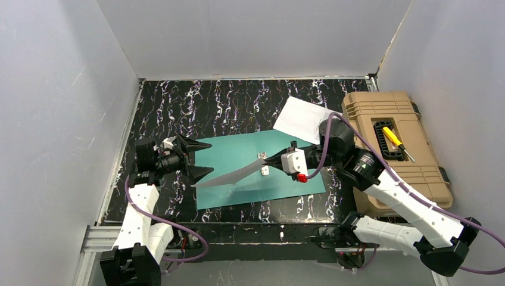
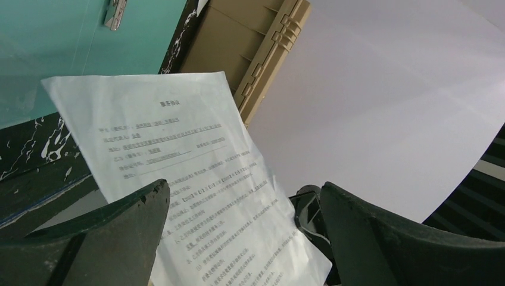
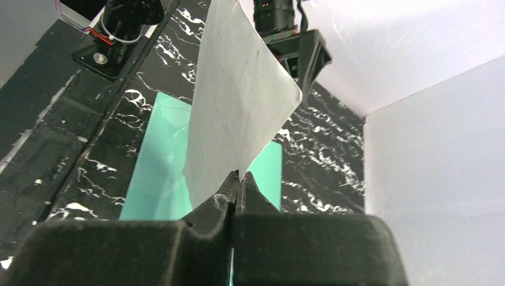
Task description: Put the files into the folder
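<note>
I see the folder flat at the middle of the tabletop, with the toolbox to its right. A loose sheet lies behind the folder, beside the toolbox. My right tool pinches the held sheet above the folder. The sheet's far end sits between my left tool's spread fingers at the folder's left edge.

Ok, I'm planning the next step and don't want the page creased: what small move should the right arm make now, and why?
Probably ease the right gripper over so the sheet's free end sits where the left one can take hold. Its jaws are shut on one edge, the sheet hangs curved above the open folder, and the left gripper stands open near the free end without holding it.
</note>
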